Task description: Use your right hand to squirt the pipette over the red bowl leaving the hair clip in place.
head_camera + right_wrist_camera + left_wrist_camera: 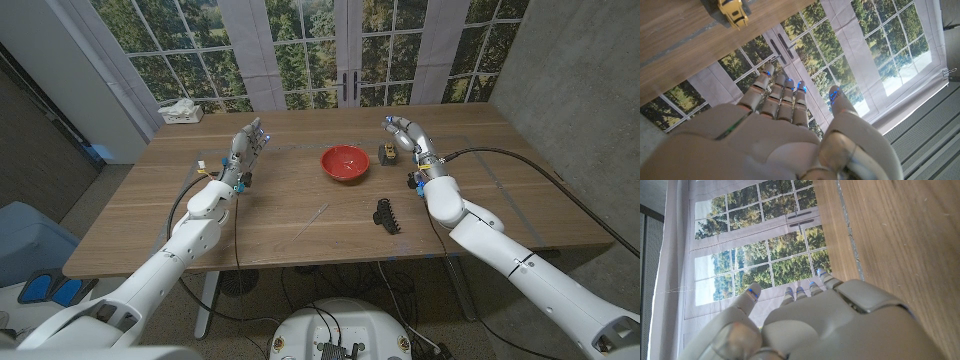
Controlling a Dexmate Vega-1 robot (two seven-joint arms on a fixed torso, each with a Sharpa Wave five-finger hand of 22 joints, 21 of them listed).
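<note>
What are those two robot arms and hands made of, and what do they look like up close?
Both arms are smooth, glossy white shells in rounded segments, with black cables looping from the wrists. The left hand and right hand are pale grey and human-shaped, with small blue lights at the fingertips. Small coloured connectors sit at each wrist.

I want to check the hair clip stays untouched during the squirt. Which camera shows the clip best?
The head view: the black hair clip lies whole on the table, in front of the red bowl and left of the right hand's forearm. Both wrist views look out at the windows and table edge, not at the clip.
</note>
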